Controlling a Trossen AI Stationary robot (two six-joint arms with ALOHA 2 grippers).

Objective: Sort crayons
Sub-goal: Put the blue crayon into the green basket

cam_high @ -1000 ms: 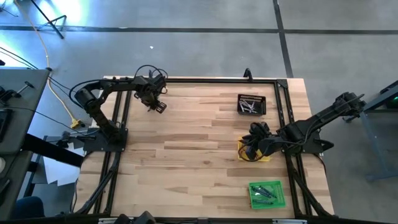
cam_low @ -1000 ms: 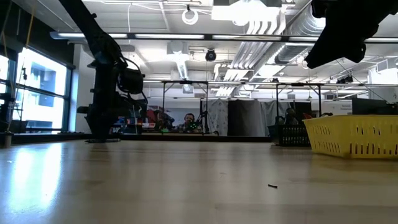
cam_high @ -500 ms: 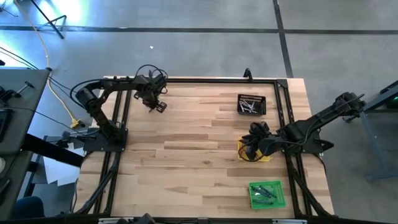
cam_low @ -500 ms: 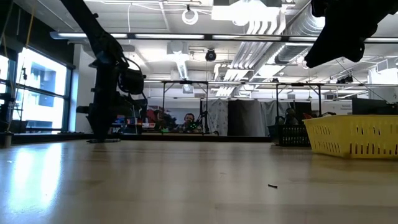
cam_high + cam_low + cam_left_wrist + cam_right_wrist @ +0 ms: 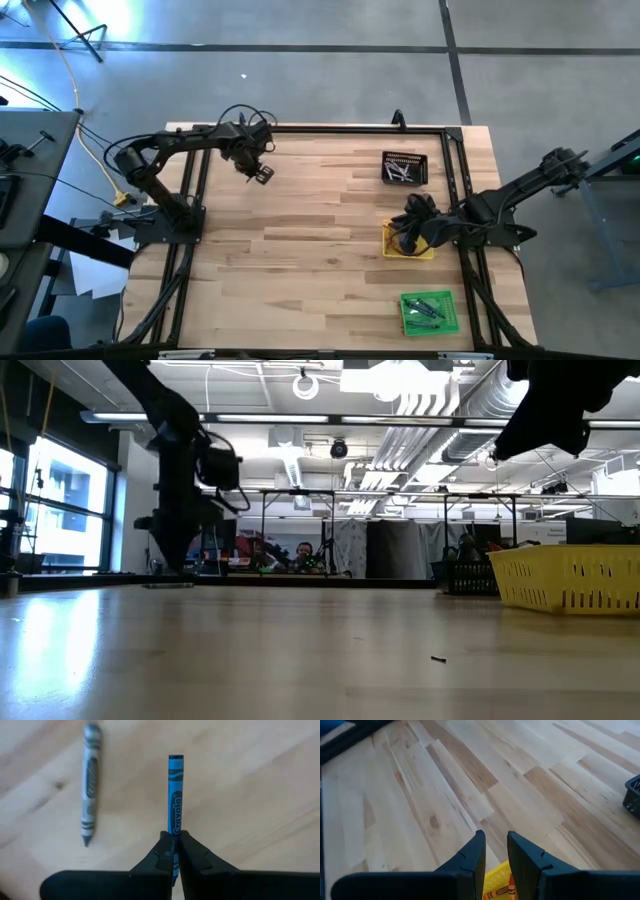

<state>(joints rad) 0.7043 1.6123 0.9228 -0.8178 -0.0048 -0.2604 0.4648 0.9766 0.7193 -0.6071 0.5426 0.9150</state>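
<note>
Since a second ago the left gripper has slid a bit toward the table's middle and clamped shut; the right arm hasn't budged. From the high view, the left gripper sits near the far left edge of the table, with wide bare wood between it and the black tray, yellow tray and green tray lined up along the right side, so plenty of room to carry across. The right gripper hangs over the yellow tray, way farther from the loose stuff. Low view: left arm at the far left, lifted off the wood I'd guess, yellow tray at right. Left wrist view is the key one: the fingers are pinched on the lower end of a blue crayon, its long axis running straight out ahead between them, and a grey crayon lies just beside it, roughly parallel, loose on the wood. Right wrist view: fingers parted a little, holding nothing, an orange crayon in the tray below.
</note>
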